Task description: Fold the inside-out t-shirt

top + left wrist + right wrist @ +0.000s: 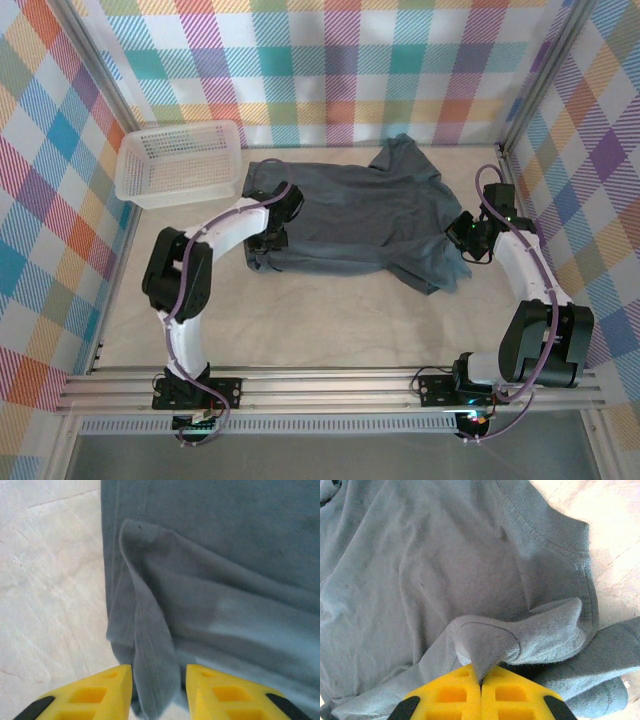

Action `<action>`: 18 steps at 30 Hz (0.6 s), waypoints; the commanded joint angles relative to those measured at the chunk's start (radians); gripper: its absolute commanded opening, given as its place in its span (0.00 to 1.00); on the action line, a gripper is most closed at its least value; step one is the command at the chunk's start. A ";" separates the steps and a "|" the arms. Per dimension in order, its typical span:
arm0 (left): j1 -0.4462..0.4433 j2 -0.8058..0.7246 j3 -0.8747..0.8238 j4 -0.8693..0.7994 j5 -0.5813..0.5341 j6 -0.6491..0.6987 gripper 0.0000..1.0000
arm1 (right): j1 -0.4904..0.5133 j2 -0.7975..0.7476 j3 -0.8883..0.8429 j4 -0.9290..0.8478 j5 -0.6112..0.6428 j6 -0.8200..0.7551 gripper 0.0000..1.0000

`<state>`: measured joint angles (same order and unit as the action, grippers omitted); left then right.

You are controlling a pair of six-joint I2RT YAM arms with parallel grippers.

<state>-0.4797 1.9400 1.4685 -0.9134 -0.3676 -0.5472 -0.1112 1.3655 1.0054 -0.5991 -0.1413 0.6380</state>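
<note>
Slate blue-grey t-shirt (350, 215) is lying spread on the desk (330, 320), mid-to-far part, wrinkled, btwn the two arms. One sleeve is pointing toward the far wall. Near-R corner is bunching into a thick lump by the R arm.

R end effector (481, 682) is clamping shut on the t-shirt. Wrist cam is showing the yellow fingers meeting w/ a peak of cloth pinched btwn the tips, fabric tenting up toward them, and a stitched hem curving away beside it. From above, this end effector (462, 235) is sitting at the t-shirt's R edge.

L end effector (159, 680) is sitting at the t-shirt's L edge w/ jaws standing apart. A narrow folded ridge of cloth is running down into the gap btwn the yellow fingers; can't tell if the pads are touching it. Bare desk is showing beside that ridge.

White lattice basket (180, 165) is sitting far L on the desk, its R side just beside the t-shirt's far-L corner. Plaid walls (330, 60) are enclosing three sides.
</note>
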 commanded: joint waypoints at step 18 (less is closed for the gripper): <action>0.098 0.052 -0.001 0.059 0.032 0.044 0.00 | -0.004 -0.016 0.029 -0.042 0.003 -0.017 0.37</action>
<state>-0.4004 2.0453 1.4906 -0.8509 -0.3428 -0.5030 -0.1112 1.3651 1.0054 -0.6109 -0.1402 0.6228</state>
